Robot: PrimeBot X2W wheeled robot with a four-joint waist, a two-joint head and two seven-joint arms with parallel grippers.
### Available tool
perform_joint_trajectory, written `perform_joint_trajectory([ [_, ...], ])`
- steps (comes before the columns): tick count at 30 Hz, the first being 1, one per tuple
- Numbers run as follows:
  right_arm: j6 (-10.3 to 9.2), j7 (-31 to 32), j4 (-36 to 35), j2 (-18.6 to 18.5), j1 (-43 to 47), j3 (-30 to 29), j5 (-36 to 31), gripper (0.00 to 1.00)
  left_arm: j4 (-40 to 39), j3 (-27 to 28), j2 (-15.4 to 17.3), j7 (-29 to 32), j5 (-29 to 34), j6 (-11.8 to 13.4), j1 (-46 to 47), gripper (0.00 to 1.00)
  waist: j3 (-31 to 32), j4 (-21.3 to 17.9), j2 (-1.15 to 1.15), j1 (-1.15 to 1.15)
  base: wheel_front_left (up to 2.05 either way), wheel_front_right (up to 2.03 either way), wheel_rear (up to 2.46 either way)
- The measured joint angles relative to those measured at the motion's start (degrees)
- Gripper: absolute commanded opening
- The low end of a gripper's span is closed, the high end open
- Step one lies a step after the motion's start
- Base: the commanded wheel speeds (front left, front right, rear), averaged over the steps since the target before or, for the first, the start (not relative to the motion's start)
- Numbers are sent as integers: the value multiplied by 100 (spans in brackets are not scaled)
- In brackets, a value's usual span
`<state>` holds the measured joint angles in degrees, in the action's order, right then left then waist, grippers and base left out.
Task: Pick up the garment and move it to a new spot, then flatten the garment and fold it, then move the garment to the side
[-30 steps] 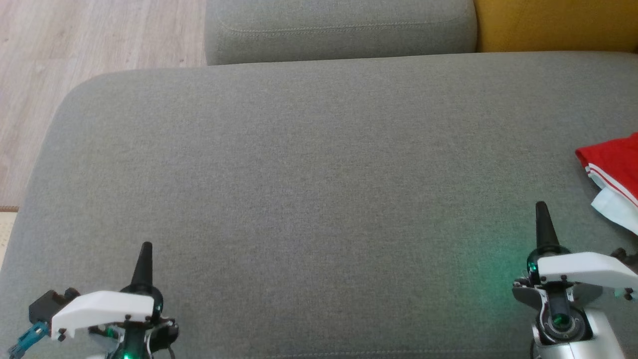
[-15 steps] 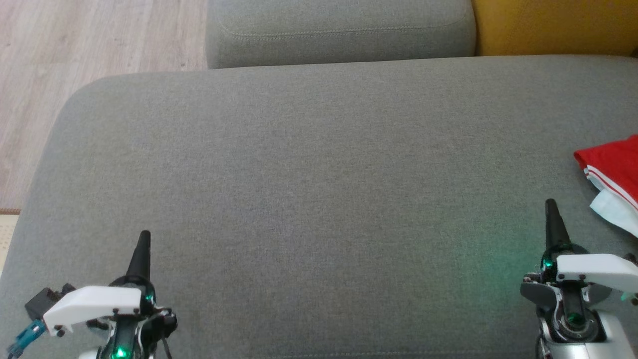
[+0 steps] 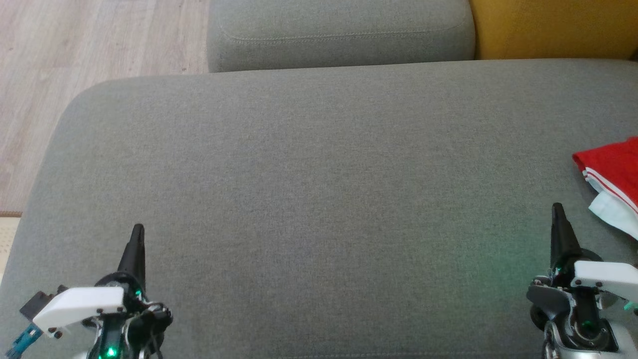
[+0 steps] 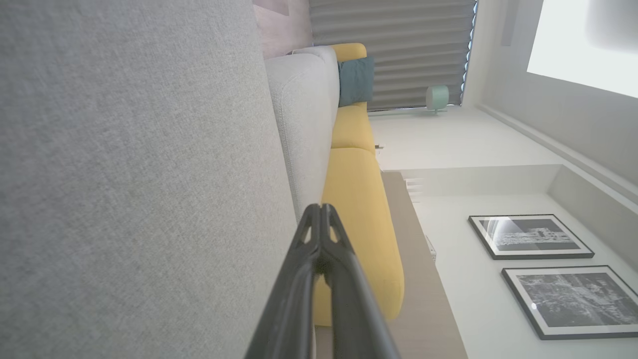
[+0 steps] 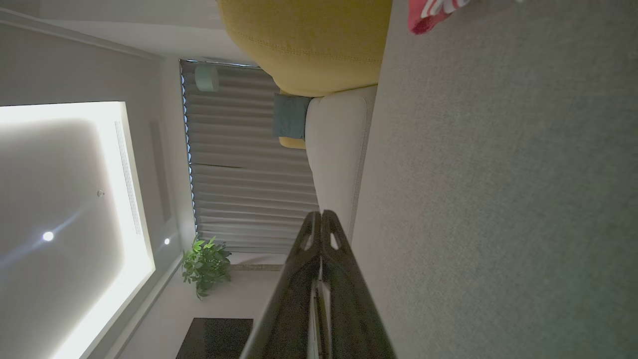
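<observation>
Grey cushion (image 3: pixel 319 199); garment (image 3: pixel 610 167) corner points left, long axis unclear; left tool (image 3: pixel 137 233), right tool (image 3: pixel 557 212) closed, empty.

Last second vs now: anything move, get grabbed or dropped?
The left gripper drifted slightly left and the right gripper slightly right, toward the garment. Nothing was grasped or released. Both stay shut and empty. The garment lies untouched on the grey seat; its small shift is camera motion.

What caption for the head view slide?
Left gripper and right gripper shut and empty over the grey sofa cushion; red white-trimmed garment lies at the view's right edge, untouched.
</observation>
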<state>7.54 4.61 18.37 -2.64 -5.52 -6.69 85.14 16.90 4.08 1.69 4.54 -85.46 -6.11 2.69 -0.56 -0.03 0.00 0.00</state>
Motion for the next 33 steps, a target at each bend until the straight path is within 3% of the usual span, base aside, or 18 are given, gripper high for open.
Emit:
perform_joint_trajectory([
  [10,0,155,-198,1,31,-99,650,0,-64,37,2,149,-625,-97,5,0,38,3,0,0,0,0,0],
  [33,0,155,-215,1,32,-101,662,0,-67,41,3,149,-647,-97,5,0,38,3,0,0,0,0,0],
])
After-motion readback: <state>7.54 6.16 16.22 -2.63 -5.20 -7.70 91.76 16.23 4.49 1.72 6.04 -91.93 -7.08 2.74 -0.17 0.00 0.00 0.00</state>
